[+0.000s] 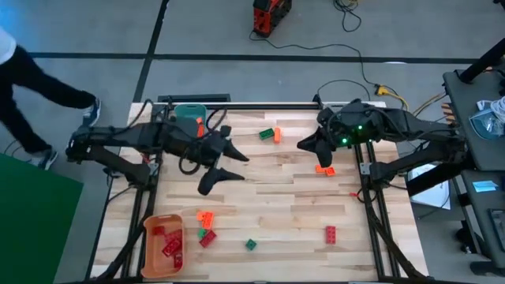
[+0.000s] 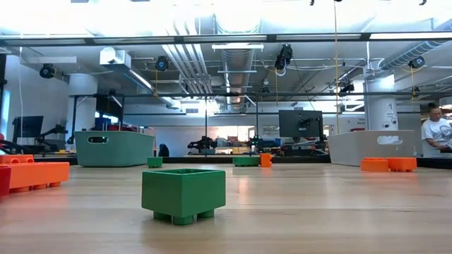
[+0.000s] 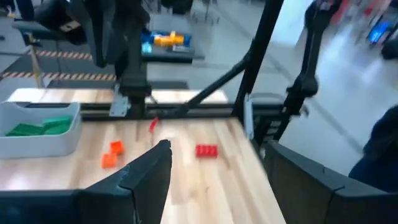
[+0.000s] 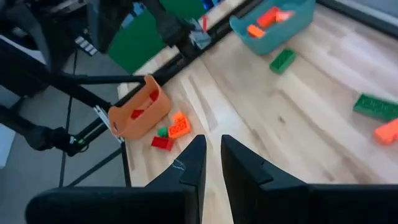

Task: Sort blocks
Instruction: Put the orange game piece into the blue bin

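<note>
My left tool [image 1: 225,162] hangs released over the desk [image 1: 284,197] centre, carrying nothing. My right tool [image 4: 211,165] waits near the far right edge, its fingers nearly closed and empty.

The blocks are scattered: a red brick [image 1: 331,233] sits near the right front, and a mixed cluster [image 1: 206,226] lies beside the orange bin [image 1: 150,256], which holds red bricks. The teal bin [image 4: 298,25] holds orange ones, so I judge the sorting is by colour. No legible writing is visible.

the left gripper [image 3: 214,168] has its two dark fingers wide apart. past them a red block [image 3: 206,150] and orange blocks [image 3: 112,154] lie on the wooden table [image 3: 205,183], near a grey bin [image 3: 38,129] with green blocks [image 3: 37,127] inside.
</note>
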Robot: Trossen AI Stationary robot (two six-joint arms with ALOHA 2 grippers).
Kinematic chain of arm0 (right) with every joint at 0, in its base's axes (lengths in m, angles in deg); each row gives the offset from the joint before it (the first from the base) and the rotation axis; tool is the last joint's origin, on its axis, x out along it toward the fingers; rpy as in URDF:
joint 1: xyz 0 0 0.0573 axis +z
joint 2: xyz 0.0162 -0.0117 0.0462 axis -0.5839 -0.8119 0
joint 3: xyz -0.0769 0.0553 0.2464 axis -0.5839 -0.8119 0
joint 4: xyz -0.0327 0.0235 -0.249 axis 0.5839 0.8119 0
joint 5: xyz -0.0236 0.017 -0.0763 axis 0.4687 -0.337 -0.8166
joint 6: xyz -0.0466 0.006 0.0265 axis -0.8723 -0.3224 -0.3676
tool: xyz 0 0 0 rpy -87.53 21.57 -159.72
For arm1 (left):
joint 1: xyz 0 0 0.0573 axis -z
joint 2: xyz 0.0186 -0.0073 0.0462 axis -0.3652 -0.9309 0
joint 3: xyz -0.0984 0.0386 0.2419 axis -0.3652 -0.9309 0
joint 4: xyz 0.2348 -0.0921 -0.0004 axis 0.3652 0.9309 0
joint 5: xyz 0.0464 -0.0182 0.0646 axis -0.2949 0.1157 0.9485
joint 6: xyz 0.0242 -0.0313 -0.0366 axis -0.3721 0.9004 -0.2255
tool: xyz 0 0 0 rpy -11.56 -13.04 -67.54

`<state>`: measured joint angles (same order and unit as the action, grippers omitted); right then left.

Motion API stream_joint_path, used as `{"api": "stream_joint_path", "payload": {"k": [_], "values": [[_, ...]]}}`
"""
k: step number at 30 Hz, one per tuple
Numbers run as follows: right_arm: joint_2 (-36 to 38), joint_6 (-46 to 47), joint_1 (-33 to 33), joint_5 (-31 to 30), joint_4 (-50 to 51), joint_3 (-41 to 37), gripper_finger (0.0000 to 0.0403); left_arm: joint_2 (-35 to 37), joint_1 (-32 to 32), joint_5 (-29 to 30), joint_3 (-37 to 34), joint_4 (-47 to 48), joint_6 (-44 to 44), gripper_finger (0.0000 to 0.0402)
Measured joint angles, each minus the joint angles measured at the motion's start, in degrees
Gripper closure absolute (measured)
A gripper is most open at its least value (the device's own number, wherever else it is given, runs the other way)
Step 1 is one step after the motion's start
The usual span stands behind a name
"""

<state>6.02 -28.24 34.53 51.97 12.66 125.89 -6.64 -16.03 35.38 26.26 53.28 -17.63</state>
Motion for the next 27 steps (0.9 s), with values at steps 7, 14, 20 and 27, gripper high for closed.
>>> {"api": "stream_joint_path", "payload": {"k": [7, 14, 20, 27], "values": [[-4.71, 5.62, 0.15, -0.13, 0.7, 0.07, 0.0362, 10.48, -0.42, 4.78, -22.16, -20.47, 11.84, 0.0169], [-12.37, 6.73, -1.8, -0.07, 0.63, 2.01, 0.0362, 18.7, -0.4, 13.2, -30.96, -21.65, 16.0, 0.0169], [-20.08, 10.93, -7.75, -0.04, 6.8, 6.9, 0.0362, 23.52, -0.35, 22.3, -28.7, -5.69, 17.23, 0.0169], [-28.62, 8.07, -16.42, -0.17, 17.26, 12.64, 0.0336, 25.58, -0.4, 38.64, -19.39, 22.96, 26.4, 0.0169]]}}
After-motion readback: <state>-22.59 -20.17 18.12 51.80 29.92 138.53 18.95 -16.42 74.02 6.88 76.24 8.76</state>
